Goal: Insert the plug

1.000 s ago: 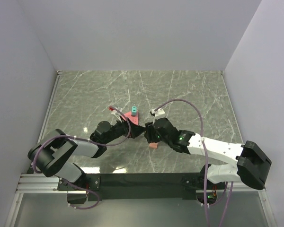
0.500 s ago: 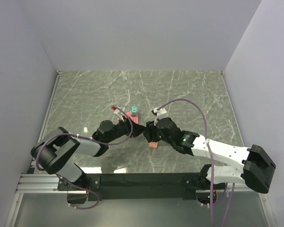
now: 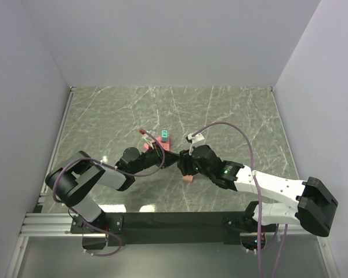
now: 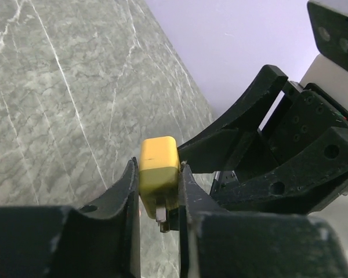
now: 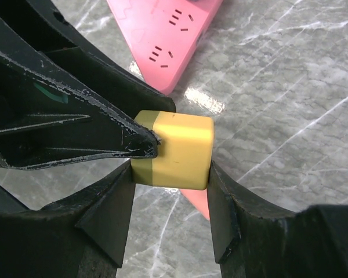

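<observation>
Jaws of the left gripper (image 4: 158, 174) are shut flat on 2 sides of the yellow plug (image 4: 158, 165). A metal prong shows below the plug, but the wrist cuts off the rest, so I cannot tell how many prongs there are. The right arm's black fingers press in from the far side.

In the right wrist view, the right gripper (image 5: 170, 182) has its jaws part open and clamped on the same plug. So 2 grips share 1 plug, held off the table just to the right of the pink strip (image 5: 168, 29). No prongs show here, so I cannot tell which way they face the sockets.

From above, both grippers meet tip to tip just beside the strip and hide the plug completely. A small teal thing (image 3: 163, 135) sits on the strip, too small to identify.

The risk I see is the double hold. If either arm pulls away before the other lets go, the plug could twist in the remaining grip, or drop onto the table. A twisted plug would then meet the sockets crooked and jam.
</observation>
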